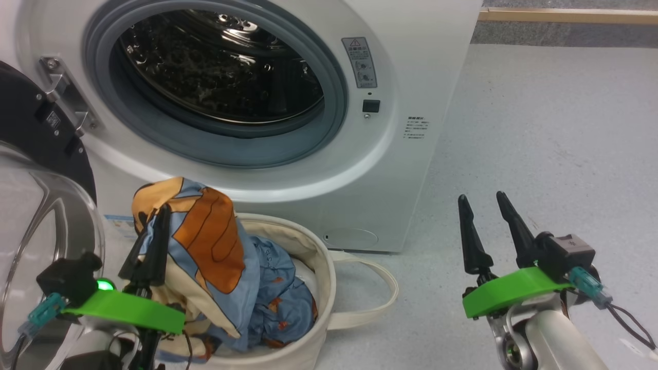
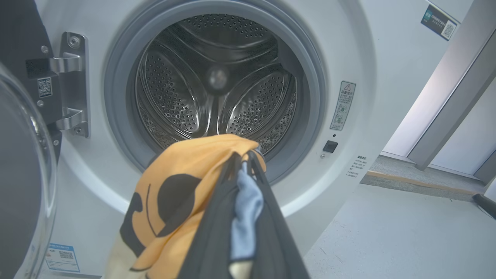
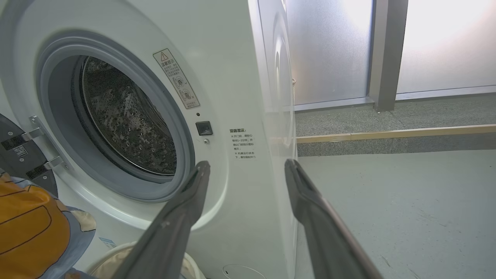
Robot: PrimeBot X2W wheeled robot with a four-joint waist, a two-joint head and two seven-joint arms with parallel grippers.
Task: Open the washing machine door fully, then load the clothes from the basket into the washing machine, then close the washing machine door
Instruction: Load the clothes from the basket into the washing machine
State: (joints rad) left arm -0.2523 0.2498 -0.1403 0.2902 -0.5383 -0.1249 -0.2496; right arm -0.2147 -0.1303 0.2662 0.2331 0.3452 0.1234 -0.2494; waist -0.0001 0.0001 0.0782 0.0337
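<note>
One garment clamped, right gripper idle

We see our left gripper (image 1: 160,213) pinched shut on the cartoon-print garment (image 1: 211,236) over the basket (image 1: 321,257), in front of the washing machine (image 1: 411,77). The door (image 1: 36,128) stands open on the machine's hinge side. The right gripper (image 1: 480,196) is spread and empty, off the machine's front corner.

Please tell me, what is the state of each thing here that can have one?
washing machine door: open, swung to the left.
drum: empty.
left hand: shut on the cartoon-print garment.
cartoon-print garment: held up, partly in the basket.
light blue garment: lying in the basket.
basket: upright on the floor.
right hand: open, empty.
</note>
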